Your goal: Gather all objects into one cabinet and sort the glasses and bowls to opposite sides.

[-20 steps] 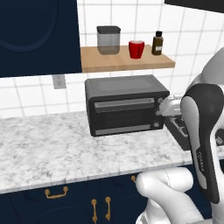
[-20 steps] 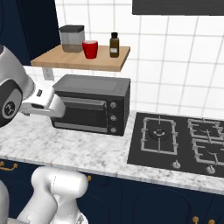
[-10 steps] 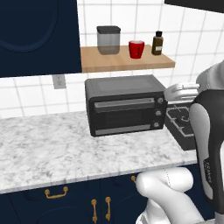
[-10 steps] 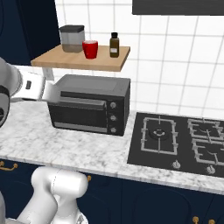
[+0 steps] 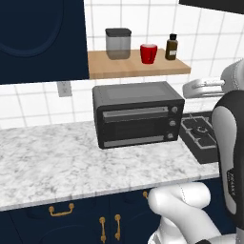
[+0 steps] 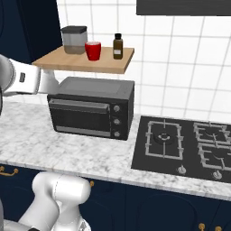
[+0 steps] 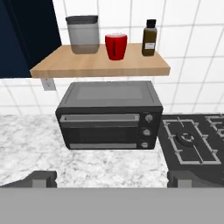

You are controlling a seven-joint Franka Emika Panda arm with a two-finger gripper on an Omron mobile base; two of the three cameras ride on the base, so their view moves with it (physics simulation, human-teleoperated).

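Ahead of my pincer the desk is pale marble with grey veins, smooth and faintly shiny. The shelf at upper centre looks like light, matt wood. On it, the red cup looks like glossy plastic, the canister like clear grey glass. The oven is dark, matt metal. The wall tiles gleam white.

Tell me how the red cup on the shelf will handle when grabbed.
The red cup looks small and rigid, so probably light. It stands upright between the canister and the brown bottle, so a sideways nudge could tip it or knock a neighbour.
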